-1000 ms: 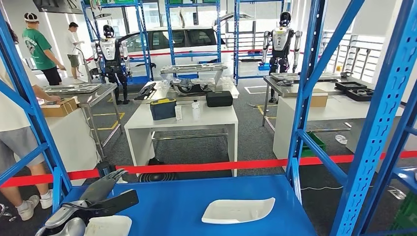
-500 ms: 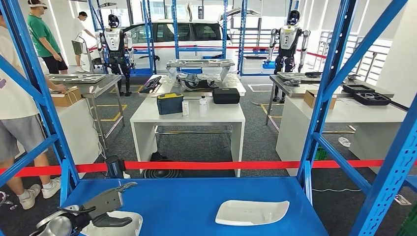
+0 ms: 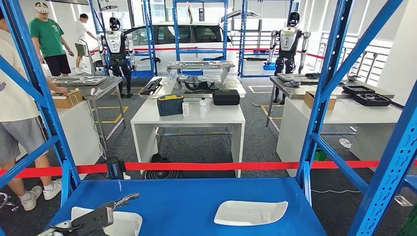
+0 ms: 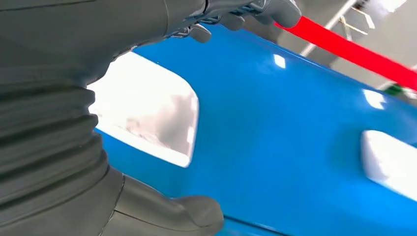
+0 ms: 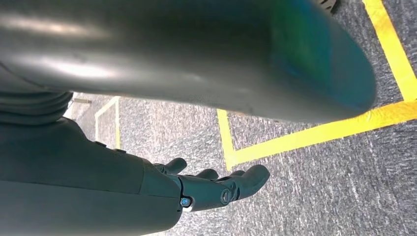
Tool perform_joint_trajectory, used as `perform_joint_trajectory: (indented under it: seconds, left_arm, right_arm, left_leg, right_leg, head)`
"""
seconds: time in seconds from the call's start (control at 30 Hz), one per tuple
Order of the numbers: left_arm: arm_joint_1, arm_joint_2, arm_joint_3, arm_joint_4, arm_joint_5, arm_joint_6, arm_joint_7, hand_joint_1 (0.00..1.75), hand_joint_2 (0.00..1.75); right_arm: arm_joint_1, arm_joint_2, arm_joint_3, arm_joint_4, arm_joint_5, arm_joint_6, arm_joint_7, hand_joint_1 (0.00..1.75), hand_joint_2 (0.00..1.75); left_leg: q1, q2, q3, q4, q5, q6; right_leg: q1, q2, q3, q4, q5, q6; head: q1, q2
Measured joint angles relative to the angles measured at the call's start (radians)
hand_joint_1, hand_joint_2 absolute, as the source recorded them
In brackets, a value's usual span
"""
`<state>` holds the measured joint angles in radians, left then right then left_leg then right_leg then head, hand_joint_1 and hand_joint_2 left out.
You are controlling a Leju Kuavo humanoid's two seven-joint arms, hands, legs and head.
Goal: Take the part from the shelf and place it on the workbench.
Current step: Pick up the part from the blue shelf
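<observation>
L hand (image 3: 91, 222) is hovering over the near-left corner of the blue shelf (image 3: 187, 201), palm down, fingers stretched fwd and slightly apart, reaching toward the shelf's far edge. It's holding nothing. It's sitting directly above the white part (image 3: 120, 223) lying flat at that near-left corner; can't tell from head view if it's touching. In the left wrist view the hand (image 4: 147, 19) is spread w/ thumb (image 4: 172, 214) on one side and fingers (image 4: 275, 7) on the other, white part (image 4: 147, 113) showing in the gap between them, shelf surface (image 4: 275, 123) around it. Looks like a gap btwn hand and part, not a grip.

Second white part (image 3: 250, 212) is lying flat toward the near-right of the shelf, well apart from the hand; also visible in the wrist view (image 4: 388, 160).

R hand (image 5: 216, 189) is hanging by the robot's side over grey carpet floor (image 5: 319, 196) w/ yellow tape lines (image 5: 314, 132). Fingers are loosely extended, a bit apart, gripping nothing.

Beyond the shelf: red barrier tape (image 3: 206, 166) running across, white table (image 3: 189, 115) w/ a dark case (image 3: 170, 104) and bottles behind it. Blue shelf posts (image 3: 324, 93) framing both sides. A person (image 3: 19, 118) is standing at far left.
</observation>
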<state>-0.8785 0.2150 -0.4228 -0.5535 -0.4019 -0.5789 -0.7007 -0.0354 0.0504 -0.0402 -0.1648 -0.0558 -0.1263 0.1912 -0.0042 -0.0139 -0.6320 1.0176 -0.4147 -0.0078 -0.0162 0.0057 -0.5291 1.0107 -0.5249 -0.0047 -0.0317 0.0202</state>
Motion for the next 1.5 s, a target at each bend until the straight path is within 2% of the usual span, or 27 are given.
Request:
perform_joint_trajectory:
  seconds: [0.17, 0.47, 0.93, 1.17, 1.43, 1.47, 1.5]
  left_arm:
    - [-0.003, -0.020, -0.055, 0.016, -0.088, 0.151, 0.023, 0.00, 1.75]
    - [-0.005, -0.033, -0.134, 0.040, -0.211, 0.334, 0.070, 0.00, 1.75]
    - [-0.006, -0.012, -0.229, 0.083, -0.306, 0.335, 0.103, 0.00, 1.75]
    - [-0.009, -0.008, -0.274, 0.104, -0.381, 0.405, 0.170, 0.00, 1.75]
    - [-0.011, -0.007, -0.301, 0.124, -0.404, 0.426, 0.196, 0.00, 1.75]
    - [-0.011, -0.007, -0.305, 0.126, -0.415, 0.436, 0.208, 0.16, 1.75]
    - [-0.011, -0.007, -0.310, 0.129, -0.425, 0.447, 0.220, 0.54, 1.75]
  right_arm:
    - [0.000, 0.000, -0.014, 0.000, -0.007, 0.000, -0.001, 0.00, 0.00]
    - [0.000, 0.000, -0.018, 0.000, 0.004, 0.000, 0.000, 0.00, 0.00]
    - [0.000, -0.001, -0.018, 0.000, 0.021, 0.000, 0.004, 0.00, 0.00]
    - [0.000, -0.001, -0.018, 0.000, 0.021, 0.000, 0.004, 0.00, 0.00]
    - [0.000, -0.001, -0.018, 0.000, 0.021, 0.000, 0.004, 0.00, 0.00]
    - [0.000, -0.001, -0.018, 0.000, 0.021, 0.000, 0.004, 0.00, 0.00]
    - [0.000, -0.001, -0.018, 0.000, 0.022, 0.000, 0.004, 0.00, 0.00]
  left_leg:
    - [0.000, 0.000, 0.000, 0.000, 0.000, 0.000]
    - [0.000, 0.000, 0.000, 0.000, 0.000, 0.000]
    - [0.000, 0.000, 0.000, 0.000, 0.000, 0.000]
    - [0.000, 0.000, 0.000, 0.000, 0.000, 0.000]
    - [0.000, 0.000, 0.000, 0.000, 0.000, 0.000]
    - [0.000, 0.000, 0.000, 0.000, 0.000, 0.000]
    - [0.000, 0.000, 0.000, 0.000, 0.000, 0.000]
  right_leg:
    - [0.000, 0.000, 0.000, 0.000, 0.000, 0.000]
    - [0.000, 0.000, 0.002, 0.000, 0.000, 0.000]
    - [0.001, 0.000, 0.002, 0.000, 0.000, 0.000]
    - [0.000, 0.000, 0.002, 0.000, 0.000, 0.000]
    - [0.001, 0.000, 0.002, 0.000, 0.000, 0.000]
    - [0.001, 0.000, 0.002, 0.000, 0.000, 0.000]
    - [0.001, 0.000, 0.002, 0.000, 0.000, 0.000]
  head:
    - [0.000, 0.000]
    - [0.000, 0.000]
    - [0.000, 0.000]
    - [0.000, 0.000]
    - [0.000, 0.000]
    - [0.000, 0.000]
    - [0.000, 0.000]
